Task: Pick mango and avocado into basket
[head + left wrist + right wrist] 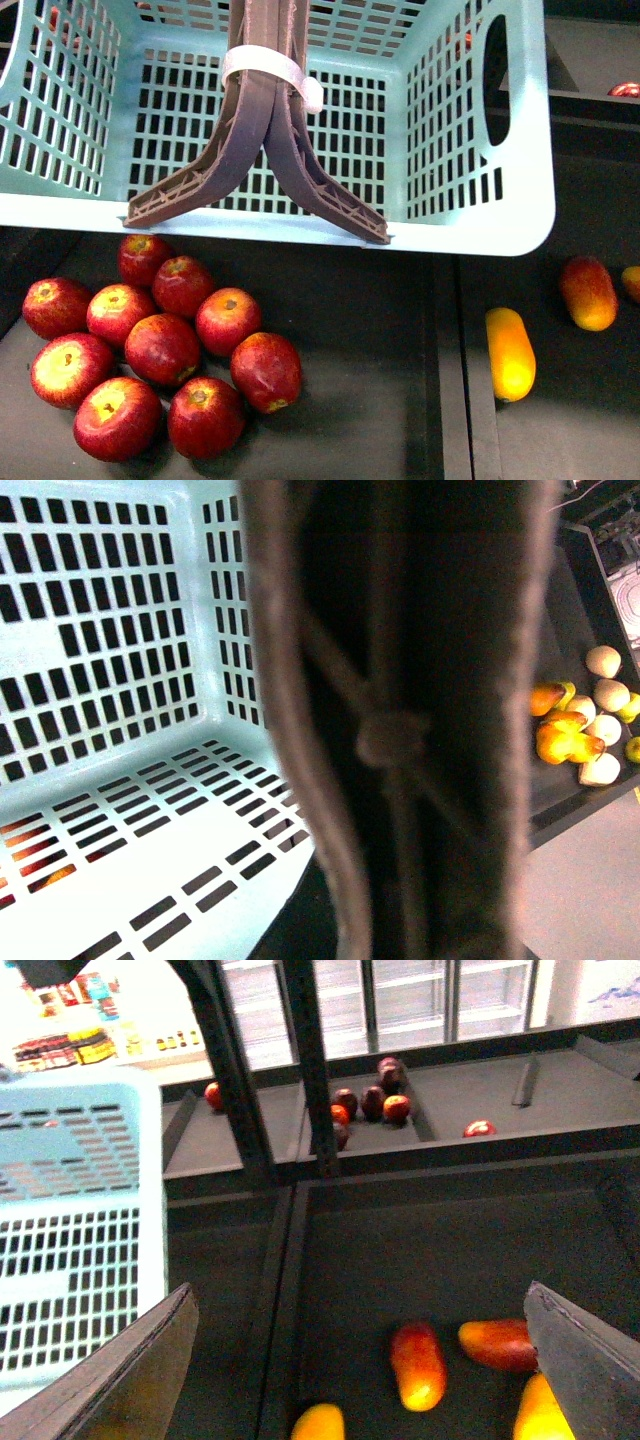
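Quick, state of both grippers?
Left: likely closed on the handle of the lifted basket; fingers hidden.
Right: open, holding nothing.

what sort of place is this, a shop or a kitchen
Probably a grocery store's produce section: red apples heaped in a dark divided display bin, a light turquoise slotted plastic basket, and glass-door fridges behind.
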Robot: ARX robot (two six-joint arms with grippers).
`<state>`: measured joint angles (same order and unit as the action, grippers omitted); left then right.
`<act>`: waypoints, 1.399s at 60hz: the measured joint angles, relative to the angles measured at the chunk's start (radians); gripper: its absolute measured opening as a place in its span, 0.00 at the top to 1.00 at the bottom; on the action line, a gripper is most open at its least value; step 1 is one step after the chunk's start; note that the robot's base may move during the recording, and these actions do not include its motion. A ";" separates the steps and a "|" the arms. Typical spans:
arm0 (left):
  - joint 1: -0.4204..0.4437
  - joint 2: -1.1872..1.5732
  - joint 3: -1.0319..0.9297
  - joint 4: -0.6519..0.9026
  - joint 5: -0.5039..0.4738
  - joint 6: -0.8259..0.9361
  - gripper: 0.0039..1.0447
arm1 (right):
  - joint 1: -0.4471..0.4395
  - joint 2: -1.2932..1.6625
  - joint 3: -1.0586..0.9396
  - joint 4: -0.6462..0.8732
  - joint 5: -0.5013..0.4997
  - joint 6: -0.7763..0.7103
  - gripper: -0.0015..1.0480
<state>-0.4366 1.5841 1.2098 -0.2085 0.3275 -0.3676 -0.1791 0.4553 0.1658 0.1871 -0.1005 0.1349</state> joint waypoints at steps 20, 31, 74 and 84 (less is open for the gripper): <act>-0.002 0.000 0.000 0.000 0.006 0.000 0.95 | -0.231 0.886 0.315 0.207 -0.135 -0.141 0.07; -0.002 0.000 0.000 0.000 -0.002 0.000 0.95 | -0.274 1.258 0.388 0.308 -0.200 -0.270 0.07; -0.002 0.000 0.000 0.000 0.006 0.000 0.95 | -0.114 1.983 0.787 0.473 -0.176 -0.355 0.07; -0.002 0.000 0.000 0.000 0.006 0.000 0.95 | -0.102 2.050 0.872 0.452 -0.172 -0.368 0.07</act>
<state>-0.4389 1.5841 1.2098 -0.2085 0.3340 -0.3672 -0.2813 2.5057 1.0378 0.6392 -0.2726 -0.2329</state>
